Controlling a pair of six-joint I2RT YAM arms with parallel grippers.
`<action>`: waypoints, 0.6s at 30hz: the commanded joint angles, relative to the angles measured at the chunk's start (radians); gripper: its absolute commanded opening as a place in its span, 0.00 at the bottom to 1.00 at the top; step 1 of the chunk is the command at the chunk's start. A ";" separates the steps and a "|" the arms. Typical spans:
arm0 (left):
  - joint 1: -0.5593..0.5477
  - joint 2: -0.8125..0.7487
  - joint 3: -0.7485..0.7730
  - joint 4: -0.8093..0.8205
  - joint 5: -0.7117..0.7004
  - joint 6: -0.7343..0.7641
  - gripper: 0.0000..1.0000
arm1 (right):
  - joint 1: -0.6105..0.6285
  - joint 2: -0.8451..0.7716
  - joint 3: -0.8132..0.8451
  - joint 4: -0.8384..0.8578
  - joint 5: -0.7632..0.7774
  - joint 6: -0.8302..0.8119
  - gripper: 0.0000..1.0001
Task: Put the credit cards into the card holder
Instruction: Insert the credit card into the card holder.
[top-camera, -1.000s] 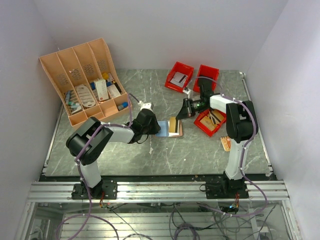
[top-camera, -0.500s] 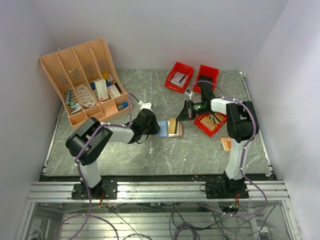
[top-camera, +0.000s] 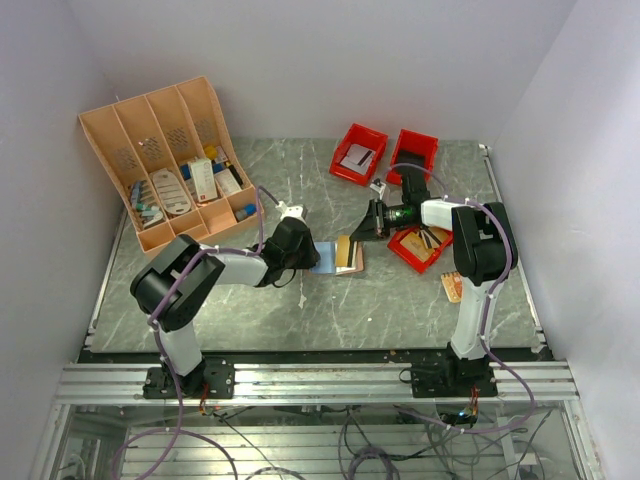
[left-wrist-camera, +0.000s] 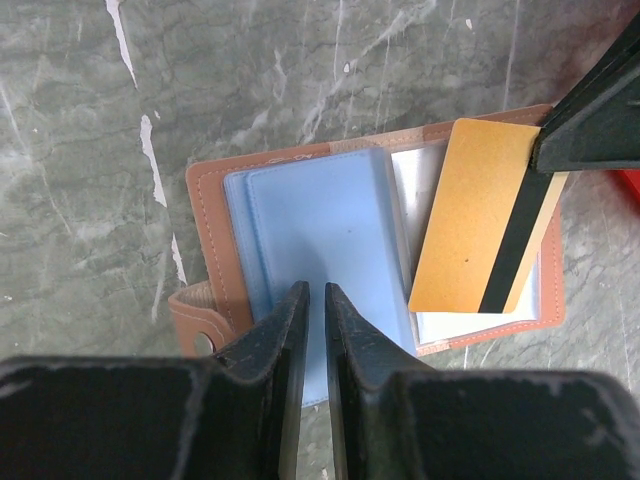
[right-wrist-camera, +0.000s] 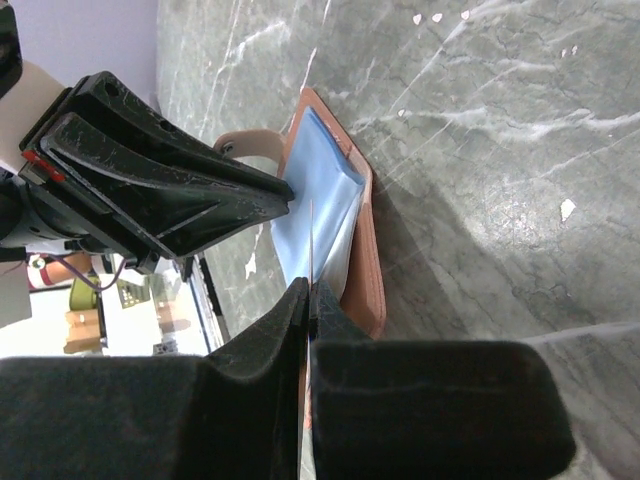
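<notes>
Grey marbled tabletop (top-camera: 300, 310) fills the floor of a white-walled booth, and the card holder (top-camera: 340, 255) lies open on it about midway between the two arms.

Far off to the holder's back left, an orange-tan slotted organiser rack (top-camera: 165, 165) leans against the wall with small packets in its compartments. Two red bins (top-camera: 358, 153) (top-camera: 415, 150) sit behind the holder to the right. A third red bin (top-camera: 420, 245) lies just right of it, under the right arm's forearm. A small tan item (top-camera: 451, 287) lies near the right arm's base, forward and right of the holder.

In the left wrist view the card holder (left-wrist-camera: 250, 180) is a brown leather-like fold spread flat. Its strap sticks out at the lower left corner with a round snap button (left-wrist-camera: 203, 342). A stack of blue plastic sleeves (left-wrist-camera: 320, 230) covers its left half, and clear pockets (left-wrist-camera: 410, 200) show on its right half.

The left gripper (left-wrist-camera: 317, 300) reaches in from the holder's left, its fingers a narrow slit apart over the blue sleeves, with nothing seen clamped between them.

The right gripper (right-wrist-camera: 310, 300) comes from the holder's right, closed on a gold credit card (left-wrist-camera: 480, 230) with a black stripe. It grips the card by its upper right corner. The card hangs tilted over the clear pockets. Whether its lower edge has entered one cannot be told.
</notes>
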 joint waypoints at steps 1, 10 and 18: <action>0.005 -0.017 -0.006 -0.079 -0.021 0.031 0.24 | -0.004 -0.024 -0.016 0.033 -0.019 0.024 0.00; 0.005 -0.019 -0.003 -0.080 -0.017 0.031 0.25 | -0.006 -0.041 -0.052 0.090 -0.017 0.078 0.00; 0.005 -0.019 -0.004 -0.078 -0.009 0.027 0.25 | -0.005 -0.056 -0.109 0.187 0.046 0.198 0.00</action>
